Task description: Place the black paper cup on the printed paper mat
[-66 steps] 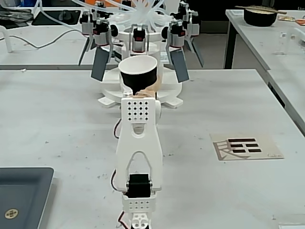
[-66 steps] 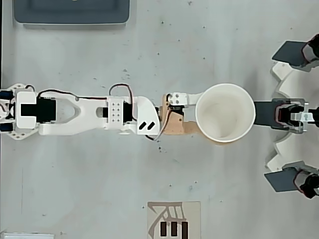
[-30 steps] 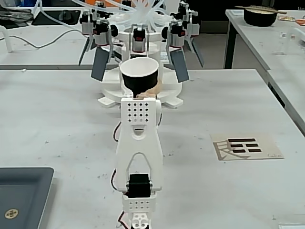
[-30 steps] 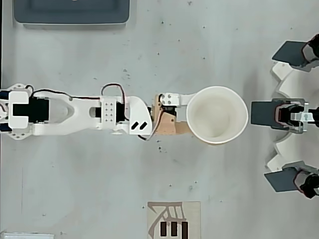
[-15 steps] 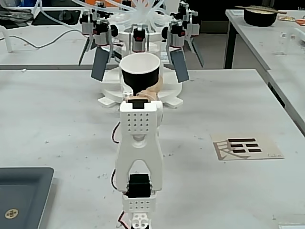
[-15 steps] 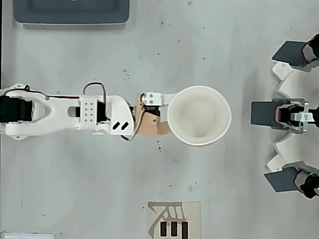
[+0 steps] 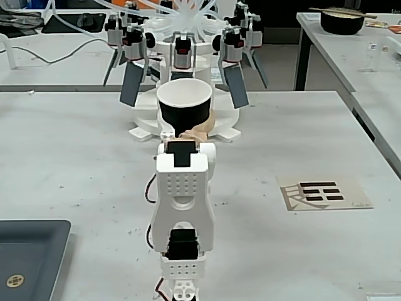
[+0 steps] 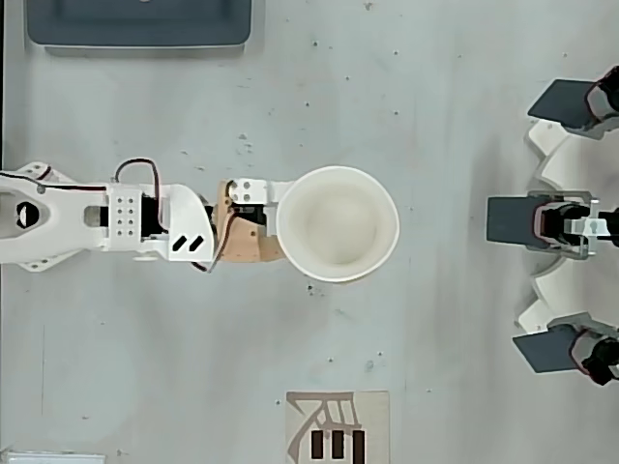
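Observation:
The black paper cup (image 7: 183,106) is upright, with its white inside (image 8: 338,224) facing the overhead camera. My gripper (image 7: 187,127) is shut on the cup's lower part, and a tan finger (image 7: 202,127) shows beside the black wall. From above, the cup hides the fingertips and only the tan gripper body (image 8: 248,240) shows to its left. The printed paper mat (image 7: 324,192) lies flat on the table to the right of the arm. In the overhead view the printed paper mat (image 8: 338,426) sits at the bottom edge, well apart from the cup.
A white device with grey paddles (image 7: 185,59) stands behind the cup, and shows at the right edge from above (image 8: 571,222). A dark grey tray (image 7: 28,257) is at the front left. A black bowl (image 7: 342,20) rests on another table.
The arm has drawn back toward its base with the cup in its grip. The cup has moved left in the overhead view, away from the paddle device.

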Robot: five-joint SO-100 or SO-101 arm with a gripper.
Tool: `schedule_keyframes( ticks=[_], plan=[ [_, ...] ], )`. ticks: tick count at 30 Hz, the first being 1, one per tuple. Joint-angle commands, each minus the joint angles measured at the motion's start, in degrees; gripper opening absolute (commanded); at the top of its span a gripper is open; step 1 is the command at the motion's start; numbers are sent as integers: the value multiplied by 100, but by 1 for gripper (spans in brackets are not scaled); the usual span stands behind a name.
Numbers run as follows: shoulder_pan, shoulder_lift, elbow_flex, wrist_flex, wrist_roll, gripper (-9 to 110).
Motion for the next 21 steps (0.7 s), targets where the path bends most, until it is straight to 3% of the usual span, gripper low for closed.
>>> schedule_keyframes(
  ticks=[1, 21],
  plan=[
    [53, 545, 176, -167, 35, 8],
    [378, 1907, 2127, -870, 62, 8]
  ],
)
